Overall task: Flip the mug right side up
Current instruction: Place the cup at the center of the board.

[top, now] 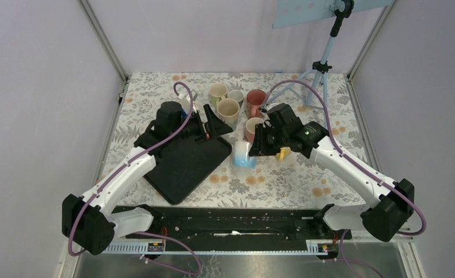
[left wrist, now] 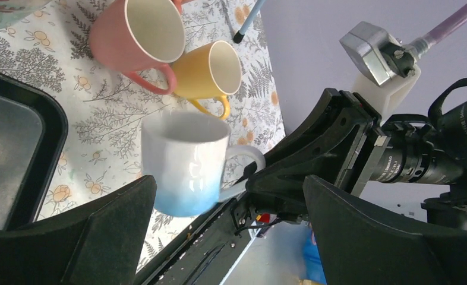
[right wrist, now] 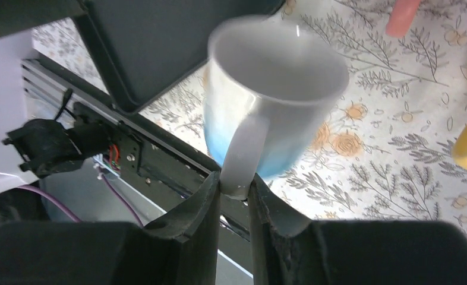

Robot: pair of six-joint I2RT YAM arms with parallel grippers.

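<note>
The mug [top: 243, 155] is white with a blue base and hangs tilted just off the right corner of the tray, its rim leaning to the far side. My right gripper [right wrist: 235, 189] is shut on its handle, a finger on each side, and the open mouth of the mug [right wrist: 275, 89] shows above the fingers. In the left wrist view the mug [left wrist: 186, 163] sits ahead of my left gripper [left wrist: 228, 237], whose jaws stand wide open with nothing between them. In the top view the left gripper [top: 219, 124] is just left of the mug, clear of it.
A black tray [top: 184, 162] lies on the floral tablecloth to the left of the mug. Several upright mugs stand behind: cream [top: 228, 110], green [top: 217, 91], red [top: 256, 101], pink [top: 253, 127] and yellow [top: 283, 153]. A tripod [top: 323, 63] stands at the back right.
</note>
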